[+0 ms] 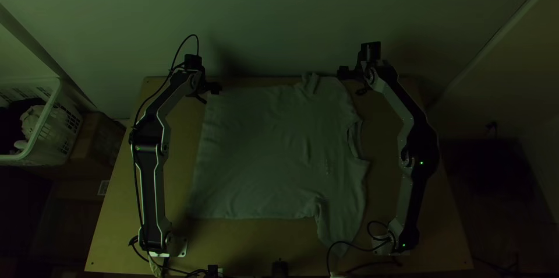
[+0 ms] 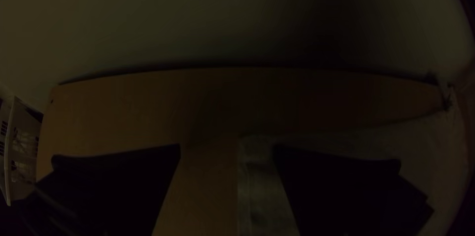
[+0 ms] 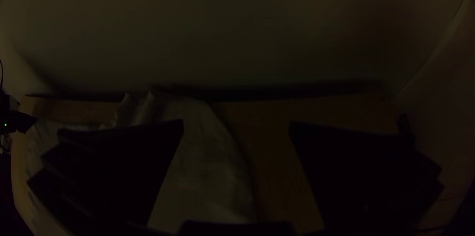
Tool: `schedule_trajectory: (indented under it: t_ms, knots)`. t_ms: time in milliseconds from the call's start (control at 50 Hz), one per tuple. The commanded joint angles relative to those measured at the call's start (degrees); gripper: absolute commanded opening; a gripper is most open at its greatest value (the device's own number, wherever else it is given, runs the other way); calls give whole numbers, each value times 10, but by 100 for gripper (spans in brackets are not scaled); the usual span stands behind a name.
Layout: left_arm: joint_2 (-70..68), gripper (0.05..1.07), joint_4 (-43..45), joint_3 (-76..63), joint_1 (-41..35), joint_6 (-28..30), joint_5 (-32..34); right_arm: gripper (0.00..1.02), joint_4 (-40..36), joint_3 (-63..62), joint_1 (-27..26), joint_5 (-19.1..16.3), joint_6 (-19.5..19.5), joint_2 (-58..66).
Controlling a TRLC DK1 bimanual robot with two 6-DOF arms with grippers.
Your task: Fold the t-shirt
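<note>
The pale t-shirt [image 1: 268,150] lies spread on the table in the top view, its hem side to the left and its neck opening to the right, with small wrinkles and one sleeve towards the near edge. My left gripper [image 1: 211,95] is over the shirt's far left corner; in the left wrist view the left gripper [image 2: 227,152] is open above the shirt's edge [image 2: 262,186]. My right gripper [image 1: 351,81] is by the far sleeve at the right. In the right wrist view the right gripper [image 3: 236,127] stands open, with the sleeve [image 3: 203,166] below it.
The light wooden table [image 1: 402,196] shows around the shirt. A pale wall [image 1: 279,16] rises behind its far edge. A white basket [image 1: 49,123] holding cloth stands beyond the left side, next to a cardboard box [image 1: 96,138]. Cables lie along the near edge.
</note>
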Motion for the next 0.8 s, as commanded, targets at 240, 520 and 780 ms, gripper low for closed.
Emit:
schedule_trajectory:
  t_ms: [240,520,780]
  knots:
    - [38,24,-14,12,-8,-10,-8,98,-128,134,7,-6,37,86]
    - [17,8,-11,11,-16,-20,-8,95,-160,171,12,-6,45,132]
    - [-3,8,-17,11,-18,-21,-8,86,-150,186,13,-6,55,169]
